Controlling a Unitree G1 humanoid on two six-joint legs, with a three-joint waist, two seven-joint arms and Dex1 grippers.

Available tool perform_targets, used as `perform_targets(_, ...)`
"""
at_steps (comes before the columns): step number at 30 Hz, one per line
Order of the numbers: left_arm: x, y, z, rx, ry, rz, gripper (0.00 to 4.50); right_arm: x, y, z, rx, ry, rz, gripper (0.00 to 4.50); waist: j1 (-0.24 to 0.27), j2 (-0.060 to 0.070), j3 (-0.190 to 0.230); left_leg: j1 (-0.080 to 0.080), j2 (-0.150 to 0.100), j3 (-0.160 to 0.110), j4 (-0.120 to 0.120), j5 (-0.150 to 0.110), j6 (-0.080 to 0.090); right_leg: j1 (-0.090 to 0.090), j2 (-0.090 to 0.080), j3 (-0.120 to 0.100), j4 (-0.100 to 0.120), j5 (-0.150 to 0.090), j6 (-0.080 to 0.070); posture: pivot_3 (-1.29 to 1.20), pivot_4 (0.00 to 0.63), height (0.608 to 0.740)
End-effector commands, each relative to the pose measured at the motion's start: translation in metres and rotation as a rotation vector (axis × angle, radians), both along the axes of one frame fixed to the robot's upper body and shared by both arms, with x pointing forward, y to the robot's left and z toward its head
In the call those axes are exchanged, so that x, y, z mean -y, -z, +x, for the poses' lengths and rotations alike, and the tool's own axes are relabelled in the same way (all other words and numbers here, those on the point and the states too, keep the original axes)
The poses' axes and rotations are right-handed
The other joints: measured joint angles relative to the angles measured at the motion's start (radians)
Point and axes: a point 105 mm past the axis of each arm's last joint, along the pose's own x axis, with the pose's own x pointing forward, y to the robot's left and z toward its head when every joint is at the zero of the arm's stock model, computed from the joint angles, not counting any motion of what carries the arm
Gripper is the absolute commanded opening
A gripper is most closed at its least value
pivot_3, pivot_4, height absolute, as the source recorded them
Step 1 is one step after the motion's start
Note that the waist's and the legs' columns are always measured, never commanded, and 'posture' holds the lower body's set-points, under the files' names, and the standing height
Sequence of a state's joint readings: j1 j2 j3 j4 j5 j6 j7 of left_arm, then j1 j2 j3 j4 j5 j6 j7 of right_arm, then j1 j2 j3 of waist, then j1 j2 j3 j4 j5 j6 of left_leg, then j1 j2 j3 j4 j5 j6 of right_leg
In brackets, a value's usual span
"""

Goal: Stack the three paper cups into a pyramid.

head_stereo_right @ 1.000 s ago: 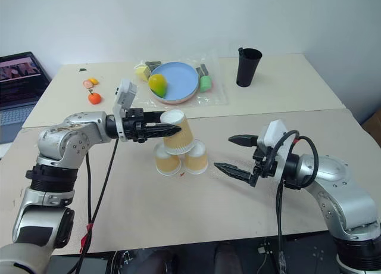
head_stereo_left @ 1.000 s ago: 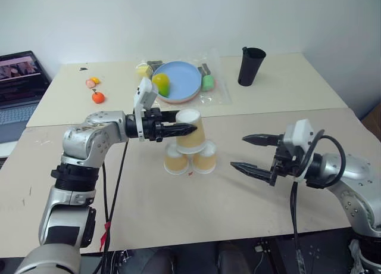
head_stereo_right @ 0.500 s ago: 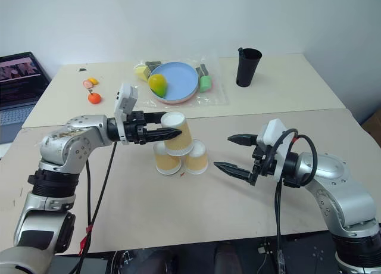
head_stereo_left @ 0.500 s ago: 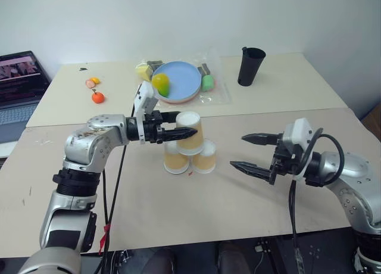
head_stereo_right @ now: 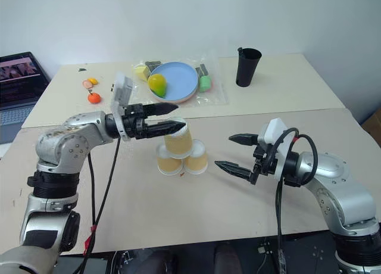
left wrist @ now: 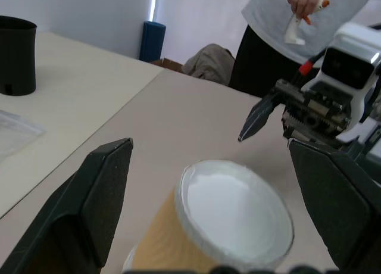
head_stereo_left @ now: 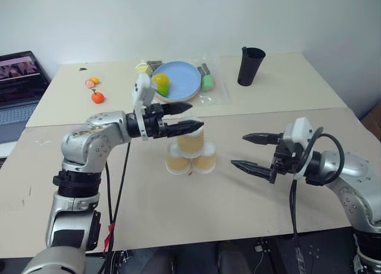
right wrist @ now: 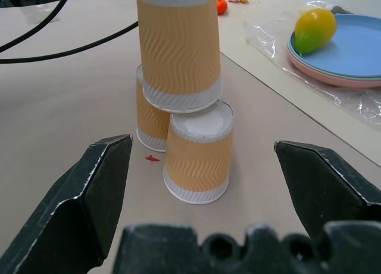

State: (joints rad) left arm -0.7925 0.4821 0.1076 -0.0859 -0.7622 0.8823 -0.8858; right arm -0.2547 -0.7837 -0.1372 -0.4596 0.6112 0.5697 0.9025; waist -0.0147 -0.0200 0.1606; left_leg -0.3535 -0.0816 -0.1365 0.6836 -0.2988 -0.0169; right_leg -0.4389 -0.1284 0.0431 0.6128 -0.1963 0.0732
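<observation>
Hovering just above the stack, the left hand (head_stereo_left: pixel 181 118) has its two black fingers spread wide, pinching nothing, pointing level across the top cup. That third pale yellow-orange paper cup (right wrist: pixel 177 47) sits upside down on the two matching cups (right wrist: pixel 197 153) below, their white bases up, in the middle of the beige worktop (head_stereo_left: pixel 238 196); the pyramid looks built. The top cup lies directly below the left hand, its long axis upright, so I judge a straight lift clears it (any sideways drift risks a knock). The right hand (head_stereo_left: pixel 257 151), also spread and empty, waits well apart on the cups' right.
</observation>
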Motion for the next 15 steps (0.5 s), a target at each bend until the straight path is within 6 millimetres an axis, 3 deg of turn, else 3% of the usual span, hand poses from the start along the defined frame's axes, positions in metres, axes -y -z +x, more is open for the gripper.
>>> perform_targets(1,-0.001,-0.024,-0.014,0.047,0.016,-0.042,4.44,0.002,-0.014,0.000,0.059,-0.007,0.011,4.50,-0.002,0.000,0.000,0.000,0.000,0.000,0.000,0.000,0.000,0.000,0.000,0.000,0.000,0.000,0.000,0.00,0.150,0.740)
perform_targets(4,-0.005,-0.029,-0.015,0.055,-0.006,-0.053,4.44,0.002,-0.014,0.001,0.054,-0.010,0.017,4.50,0.000,0.000,0.000,0.000,0.000,0.000,0.000,0.000,0.000,0.000,0.000,0.000,0.000,0.000,0.000,0.00,0.150,0.740)
perform_targets(9,-0.013,-0.055,-0.018,0.109,-0.051,-0.115,4.44,0.001,-0.013,0.001,0.051,-0.015,0.018,4.50,0.001,0.000,0.000,0.000,0.000,0.000,0.000,0.000,0.000,0.000,0.000,0.000,0.000,0.000,0.000,0.00,0.150,0.740)
perform_targets(12,-0.033,-0.065,-0.009,0.166,-0.215,-0.135,4.44,0.006,-0.013,0.002,0.050,0.014,0.021,4.50,-0.001,0.000,0.000,0.000,0.000,0.000,0.000,0.000,0.000,0.000,0.000,0.000,0.000,0.000,0.000,0.00,0.150,0.740)
perform_targets(15,-0.068,-0.049,0.013,0.151,-0.498,-0.103,4.44,0.023,-0.013,0.007,0.062,0.101,0.026,4.50,-0.001,0.000,0.000,0.000,0.000,0.000,0.000,0.000,0.000,0.000,0.000,0.000,0.000,0.000,0.000,0.00,0.150,0.740)
